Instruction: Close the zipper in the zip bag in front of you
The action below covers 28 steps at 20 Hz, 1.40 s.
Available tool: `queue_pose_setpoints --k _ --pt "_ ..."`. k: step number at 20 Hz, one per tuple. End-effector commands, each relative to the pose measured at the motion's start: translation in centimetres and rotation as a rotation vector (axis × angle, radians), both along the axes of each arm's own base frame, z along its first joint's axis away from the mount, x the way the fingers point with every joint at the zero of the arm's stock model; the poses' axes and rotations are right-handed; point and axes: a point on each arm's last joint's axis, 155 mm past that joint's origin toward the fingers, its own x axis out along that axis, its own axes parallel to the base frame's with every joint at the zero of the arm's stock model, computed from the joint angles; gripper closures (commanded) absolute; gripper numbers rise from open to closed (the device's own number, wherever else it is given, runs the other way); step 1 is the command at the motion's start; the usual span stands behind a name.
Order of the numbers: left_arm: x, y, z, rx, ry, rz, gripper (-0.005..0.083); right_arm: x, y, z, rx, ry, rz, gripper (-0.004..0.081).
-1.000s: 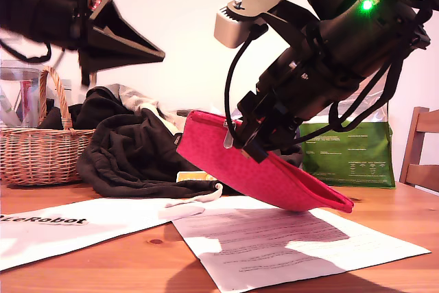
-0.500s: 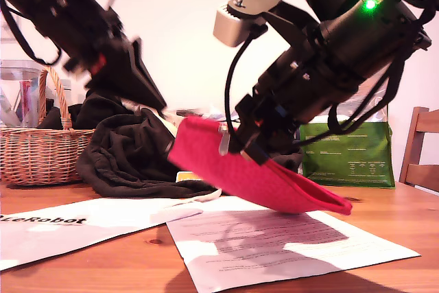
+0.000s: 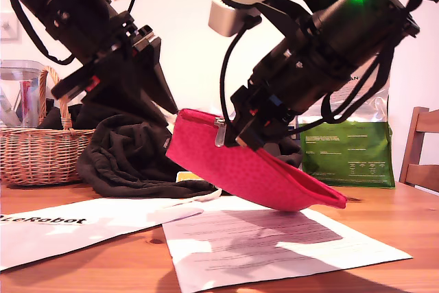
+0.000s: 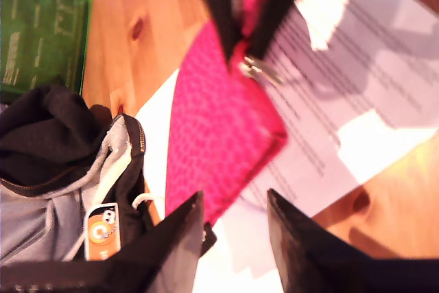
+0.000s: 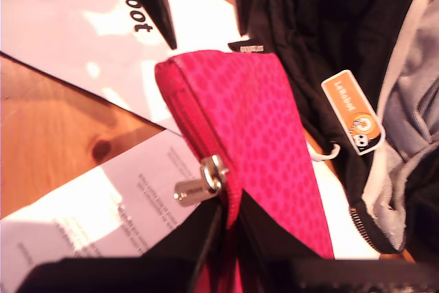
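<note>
- Pink-red dotted fabric zip bag (image 3: 250,169) tilted, its zipper (image 5: 199,135) edge clamped in my second gripper (image 5: 230,214), beside silver pull tab (image 5: 199,184).
- My first gripper (image 4: 233,221) spread, bag's free end just ahead, unheld.

Bright warm light, hard paper shadows, first wrist view blurred

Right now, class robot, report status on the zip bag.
My second end effector shut on zip bag, raised, tilted. My first end effector open by its end. Pull tab free. Nothing blocking.

Chair (image 3: 420,147) cut by frame edge
</note>
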Motion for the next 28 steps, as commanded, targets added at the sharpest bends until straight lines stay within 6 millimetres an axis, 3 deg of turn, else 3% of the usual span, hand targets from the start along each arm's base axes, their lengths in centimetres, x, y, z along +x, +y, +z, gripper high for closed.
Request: queue_pose_setpoints --k 1,5,10,14,18,21,25,28 --pt "0.2 -0.1 -1.2 0.028 -0.006 -0.033 0.0517 0.5 0.7 1.3 0.025 -0.019 0.012 0.0782" --pt "0.3 -0.6 -2.3 0.033 0.01 -0.042 0.0518 0.4 1.0 1.4 0.031 -0.013 0.026 0.0782" --pt "1.1 -2.5 -0.6 -0.052 -0.053 -0.07 0.0521 0.0 1.1 1.0 0.026 0.006 0.041 0.0782" --pt "-0.3 -3.2 -1.0 -0.058 -0.002 -0.093 0.0614 0.0 1.1 1.0 0.026 0.006 0.04 0.0782" --pt "-2.0 -3.7 -1.3 -0.079 0.07 -0.119 0.0632 0.2 0.9 1.0 0.026 0.005 0.035 0.0782" --pt "-2.4 -4.0 -1.3 -0.094 0.114 -0.095 0.0801 0.6 1.0 1.7 0.034 -0.007 0.027 0.0782" --pt "-2.1 -4.1 -1.2 -0.11 0.138 -0.048 0.0793 2.1 0.2 2.9 0.017 -0.047 -0.044 0.0743" --pt "-1.8 -3.9 -1.3 -0.111 0.15 -0.013 0.0793 1.7 -0.3 3.5 -0.007 -0.019 -0.051 0.0725"
